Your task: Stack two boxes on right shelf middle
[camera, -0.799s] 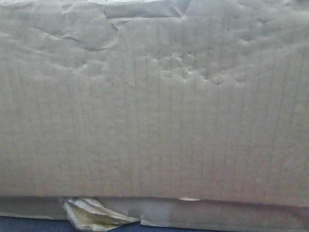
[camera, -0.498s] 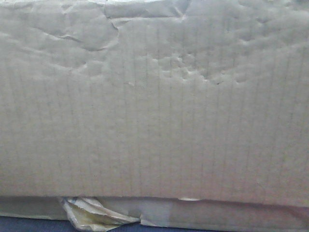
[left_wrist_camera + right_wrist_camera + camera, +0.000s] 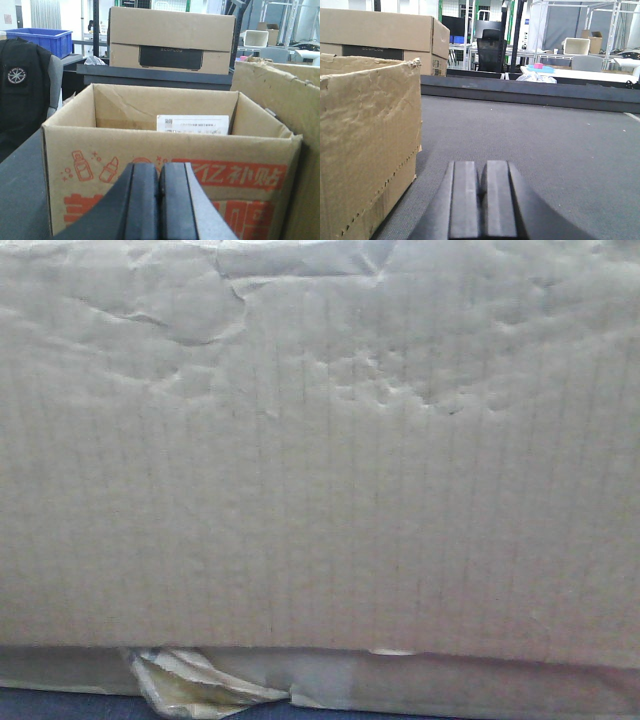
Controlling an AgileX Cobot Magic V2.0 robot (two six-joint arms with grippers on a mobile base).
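Front cam filled by dented brown cardboard box (image 3: 320, 460), torn tape (image 3: 195, 685) curling off its lower-left edge. Left gripper (image 3: 159, 200) pinched fully closed, holding nothing. Dead ahead just past the tips, red-printed open box (image 3: 165, 170); contact unclear. Just right of that, plain torn-rimmed box (image 3: 280, 115). Right gripper (image 3: 481, 200) likewise closed tight and empty, low over grey surface (image 3: 545, 145), with a plain torn-rimmed box near on its left, apart.

Nothing visibly changes in the front view: the creased face of the box (image 3: 320, 490) and the torn tape (image 3: 190, 685) at its lower edge lie exactly as before.
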